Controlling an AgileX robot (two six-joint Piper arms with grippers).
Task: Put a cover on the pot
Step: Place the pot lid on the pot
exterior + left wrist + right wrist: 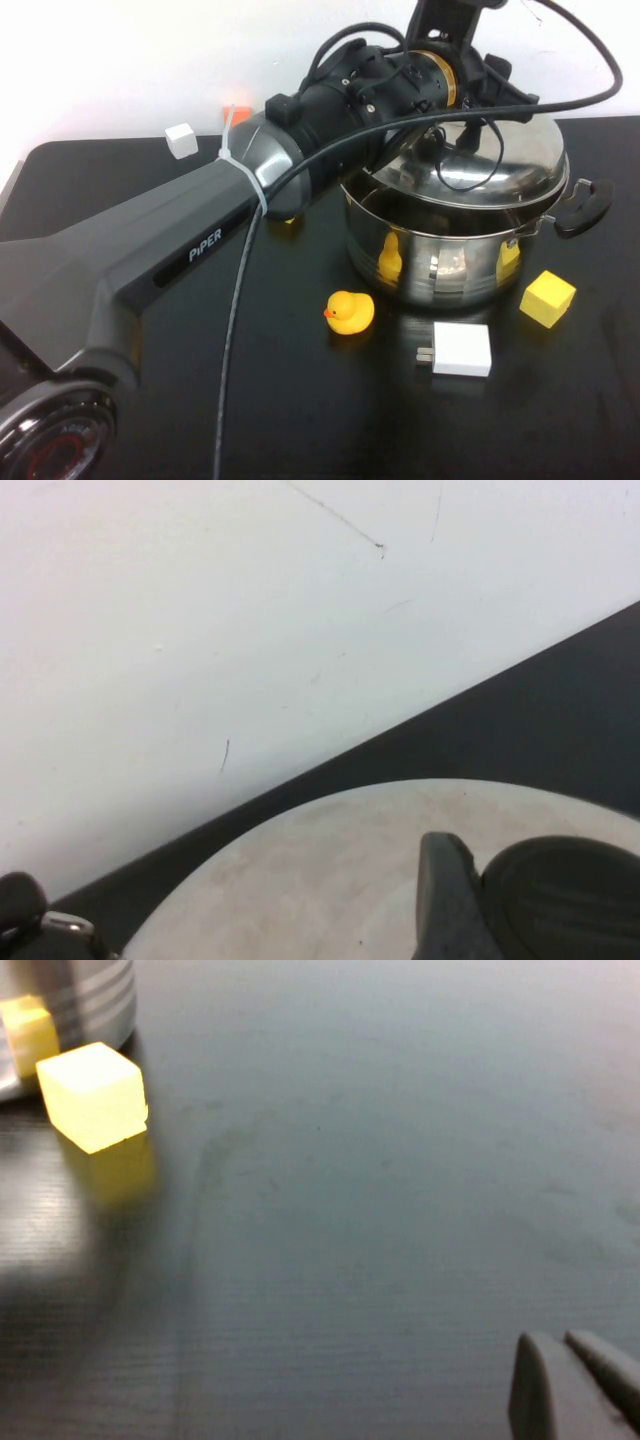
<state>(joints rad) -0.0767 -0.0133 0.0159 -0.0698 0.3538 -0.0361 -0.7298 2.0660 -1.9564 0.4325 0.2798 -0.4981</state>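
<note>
Steel lid sits on the pot, tilted, directly beneath the left tool, whose finger presses beside the black knob, holding it. Right tool hovers low over the desk, fingers together, the yellow cube well away from it beside the pot.

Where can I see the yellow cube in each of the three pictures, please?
High view: the yellow cube lies at the right, on the table beside the pot.
Left wrist view: not in it; only the lid and wall show.
Right wrist view: the cube sits at the upper left, next to the pot's wall.
Shared landmark: the pot, beside the cube in both views.
</note>
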